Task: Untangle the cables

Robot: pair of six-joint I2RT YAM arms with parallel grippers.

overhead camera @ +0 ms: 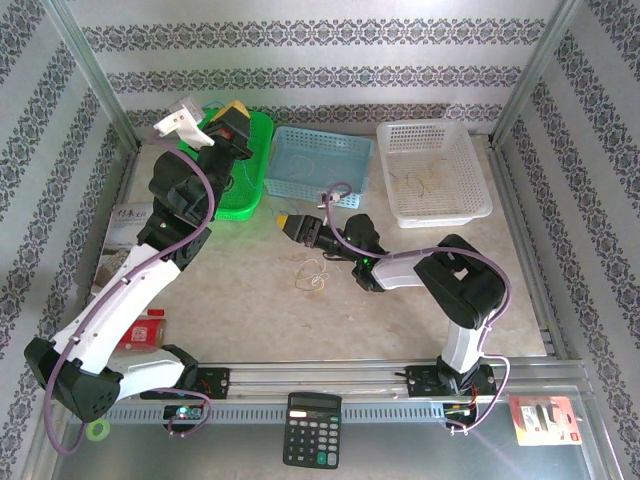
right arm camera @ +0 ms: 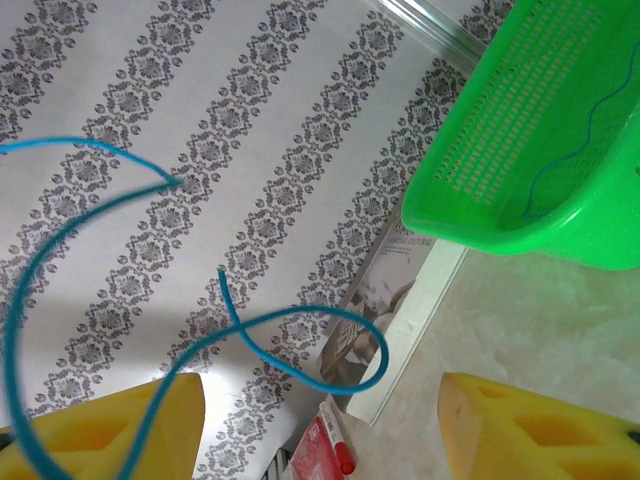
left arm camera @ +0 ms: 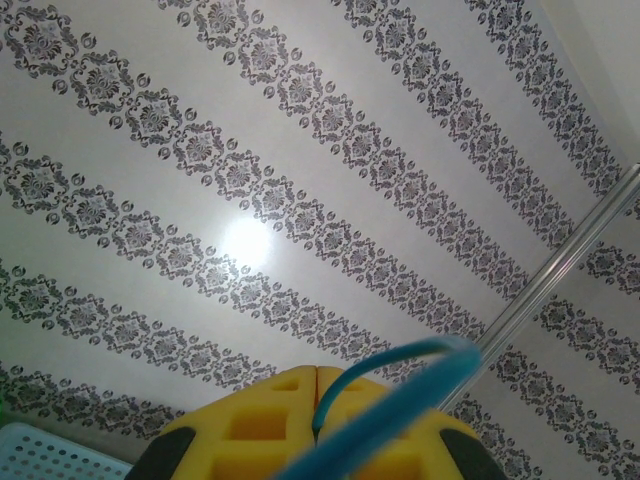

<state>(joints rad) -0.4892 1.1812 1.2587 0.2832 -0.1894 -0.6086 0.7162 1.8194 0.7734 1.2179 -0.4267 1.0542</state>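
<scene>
Two jointed arms, the mostly white-shelled left arm (overhead camera: pixel 120 300) and mostly black right arm (overhead camera: pixel 455 285) with a small green status light (overhead camera: pixel 367 262), thick purple cables (overhead camera: pixel 205 185) looped alongside, blocky yellow fingers (right arm camera: pixel 520 430) with square recesses.

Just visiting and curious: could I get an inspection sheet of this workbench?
Surface: pale marbled table.
Job's things: wire tangle mid-table; more wires in white basket.
Clutter: calculator, green basket, blue basket, booklet, red packet.
Grippers: left gripper shut on blue wire; right gripper open, blue loop crossing one finger.
Cables: purple cables along both arms.
Surroundings: patterned walls, metal frame.
</scene>
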